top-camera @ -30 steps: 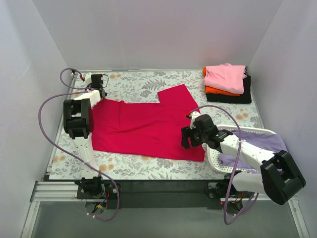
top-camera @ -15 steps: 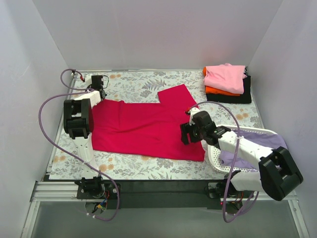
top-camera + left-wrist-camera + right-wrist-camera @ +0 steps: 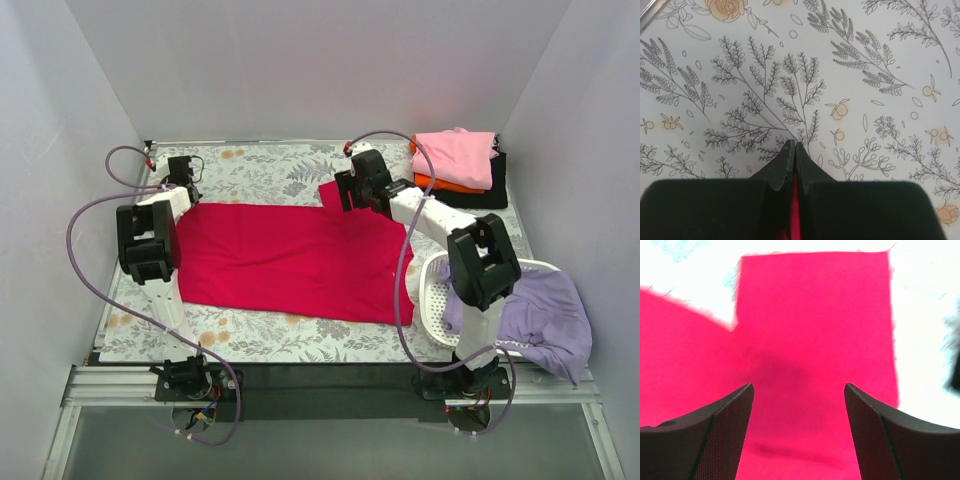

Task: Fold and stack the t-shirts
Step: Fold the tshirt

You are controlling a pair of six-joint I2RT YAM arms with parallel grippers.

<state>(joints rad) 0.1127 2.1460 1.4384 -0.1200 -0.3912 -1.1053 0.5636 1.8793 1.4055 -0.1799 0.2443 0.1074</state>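
The left gripper (image 3: 794,147) is pinched closed on a sliver of the large crimson-red cloth t-shirt (image 3: 290,255), at that shirt's far left corner, just above the floral-printed table cover (image 3: 865,75). The right gripper (image 3: 797,387) is spread wide and holds nothing, poised over the shirt's far right sleeve. Off the shirt's far right side sits a folded stack of pink, orange and black tees (image 3: 455,160). A lavender tee (image 3: 535,315) drapes over a white mesh plastic basket (image 3: 432,300) beside the shirt's near right corner.

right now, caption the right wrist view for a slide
Open right fingers poised over a sleeve of the crimson t-shirt
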